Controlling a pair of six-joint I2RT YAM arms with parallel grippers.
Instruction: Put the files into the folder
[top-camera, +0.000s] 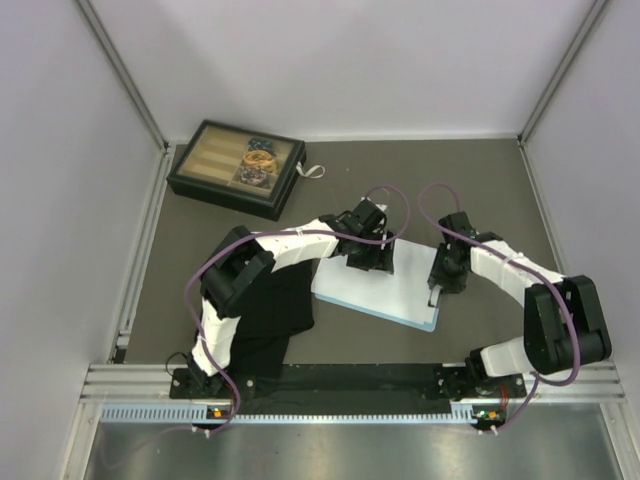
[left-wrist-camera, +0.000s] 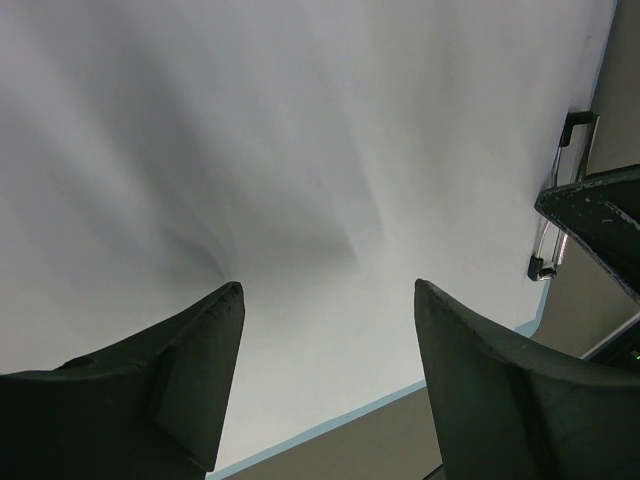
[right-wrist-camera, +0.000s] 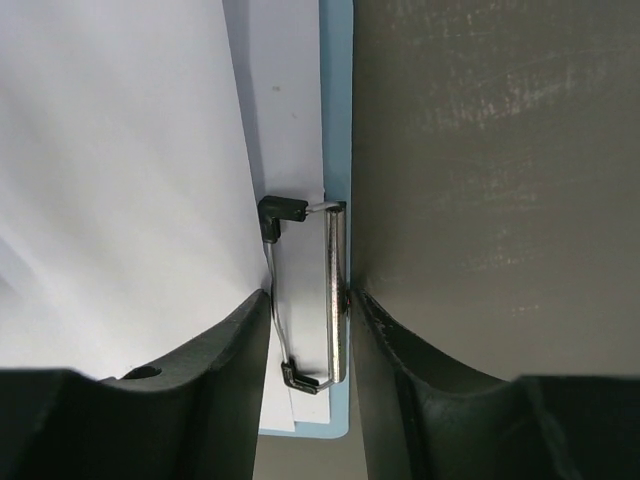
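Pinching the silver clip (right-wrist-camera: 335, 290) of the folder (right-wrist-camera: 338, 100) in the right tool (right-wrist-camera: 308, 300), with the left tool (left-wrist-camera: 330, 290) spread apart over the files (left-wrist-camera: 250, 130) (thin, limp, slippery): best slid flat, edge-first.

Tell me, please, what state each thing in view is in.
left gripper: jaws open above the files
right gripper: jaws shut on the clip
files: lying on the folder, top sheet rippled
folder: lying flat, under the files
clip: pinched between the right jaws; whether lifted, unclear
box: compartments showing
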